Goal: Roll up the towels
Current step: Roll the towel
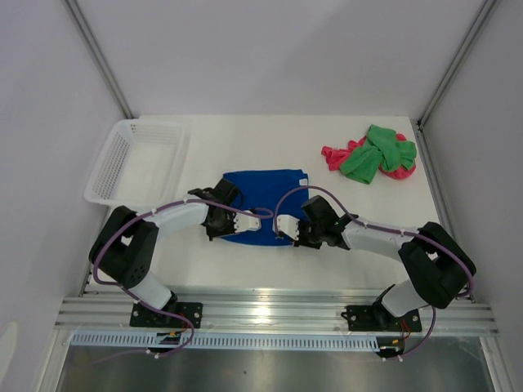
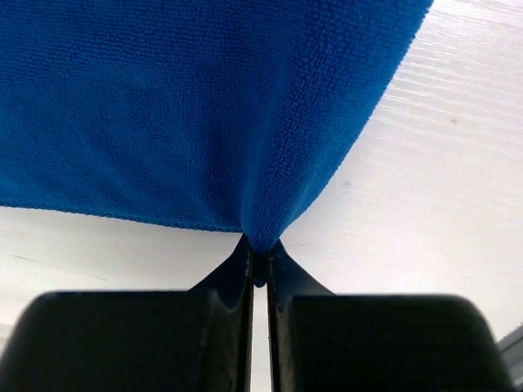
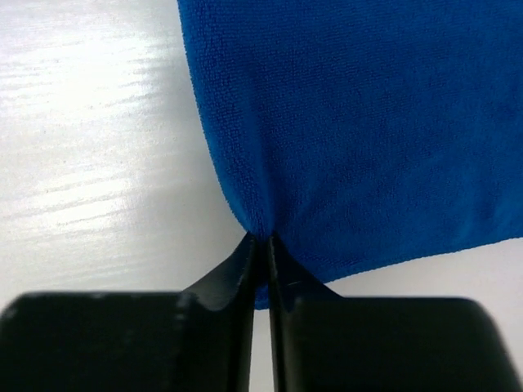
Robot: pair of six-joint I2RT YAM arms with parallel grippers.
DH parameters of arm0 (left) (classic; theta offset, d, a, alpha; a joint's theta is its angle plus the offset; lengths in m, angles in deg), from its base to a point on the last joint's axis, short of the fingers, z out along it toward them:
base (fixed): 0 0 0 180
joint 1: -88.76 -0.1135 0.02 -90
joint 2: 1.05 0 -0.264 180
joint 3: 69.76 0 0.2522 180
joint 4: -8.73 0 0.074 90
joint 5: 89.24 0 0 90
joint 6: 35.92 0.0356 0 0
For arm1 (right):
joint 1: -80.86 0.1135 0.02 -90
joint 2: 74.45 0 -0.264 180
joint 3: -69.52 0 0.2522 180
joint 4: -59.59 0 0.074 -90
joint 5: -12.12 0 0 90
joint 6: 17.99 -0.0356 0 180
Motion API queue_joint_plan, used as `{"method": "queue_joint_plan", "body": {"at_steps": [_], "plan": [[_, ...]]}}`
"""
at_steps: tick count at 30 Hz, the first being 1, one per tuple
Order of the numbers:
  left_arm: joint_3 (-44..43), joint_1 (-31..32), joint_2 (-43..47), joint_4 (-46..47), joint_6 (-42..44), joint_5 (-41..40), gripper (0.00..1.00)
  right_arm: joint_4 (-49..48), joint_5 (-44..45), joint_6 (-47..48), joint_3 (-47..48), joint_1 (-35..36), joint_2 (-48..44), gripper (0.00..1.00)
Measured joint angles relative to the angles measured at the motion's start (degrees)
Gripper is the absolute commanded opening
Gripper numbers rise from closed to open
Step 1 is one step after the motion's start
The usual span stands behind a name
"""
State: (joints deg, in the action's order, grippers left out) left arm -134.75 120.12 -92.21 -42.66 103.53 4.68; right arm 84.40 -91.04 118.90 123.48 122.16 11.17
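Observation:
A royal blue towel [image 1: 265, 196] lies spread on the white table in front of both arms. My left gripper [image 1: 255, 222] is shut on the near edge of the blue towel [image 2: 188, 106], the cloth pinched between its black fingers [image 2: 237, 269]. My right gripper [image 1: 284, 231] is shut on the near right corner of the same blue towel [image 3: 359, 122], with cloth squeezed between its fingers [image 3: 282, 269]. A green towel [image 1: 376, 153] lies crumpled over a pink-red towel [image 1: 335, 155] at the back right.
A white mesh basket [image 1: 139, 160] stands at the back left of the table [image 1: 245, 139]. White walls close in the sides and back. An aluminium rail [image 1: 278, 314] runs along the near edge under the arm bases.

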Motion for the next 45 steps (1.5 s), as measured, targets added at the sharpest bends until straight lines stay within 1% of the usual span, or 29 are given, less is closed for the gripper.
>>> {"method": "queue_joint_plan", "body": {"at_steps": [5,10,14,17,21,25,27,28,29,32,35,40,45], "plan": [[0.0,-0.7,1.3,-2.9,-0.5,2.4,0.01,4.0,-0.5,0.3,1.0,0.7,-0.2,0.06],[0.3,-1.6,5.1,-7.6,-0.6,6.1,0.01,13.4,-6.5,0.5,2.4,1.8,-2.4,0.05],[0.4,-1.6,6.7,-12.0,-0.3,9.2,0.04,19.6,-11.2,0.8,3.9,2.4,-3.0,0.05],[0.3,-1.8,6.3,-14.3,-0.3,11.2,0.06,22.0,-12.9,1.0,4.9,2.0,-2.3,0.06],[-4.0,-3.9,1.3,-17.4,-0.3,13.0,0.07,23.5,-14.7,0.9,7.7,-1.0,1.2,0.11],[-9.6,-6.3,-4.5,-18.5,-0.5,13.4,0.06,23.6,-15.1,0.3,10.1,-3.5,4.1,0.19],[-11.3,-6.8,-6.5,-18.8,-0.5,13.5,0.05,23.7,-15.5,-0.1,10.6,-4.1,4.5,0.26],[-11.8,-6.8,-7.2,-19.1,-0.5,13.5,0.05,23.8,-15.6,-0.5,10.8,-4.4,4.7,0.31],[-12.2,-6.9,-7.8,-19.6,-0.5,13.6,0.05,23.5,-15.6,-1.2,10.9,-4.7,4.8,0.39],[-12.9,-7.0,-9.2,-21.1,-0.6,14.2,0.06,22.3,-14.3,-3.7,10.9,-5.5,4.9,0.45],[-14.6,-7.4,-11.4,-22.5,-1.3,14.6,0.07,19.6,-12.0,-7.4,10.9,-7.2,4.9,0.48],[-16.8,-9.2,-14.4,-23.7,-3.0,16.1,0.08,16.3,-7.4,-12.6,10.9,-8.3,3.8,0.49],[-17.6,-10.6,-15.1,-24.8,-4.1,17.4,0.09,12.4,-5.2,-17.6,9.6,-8.0,-2.9,0.48]]}}
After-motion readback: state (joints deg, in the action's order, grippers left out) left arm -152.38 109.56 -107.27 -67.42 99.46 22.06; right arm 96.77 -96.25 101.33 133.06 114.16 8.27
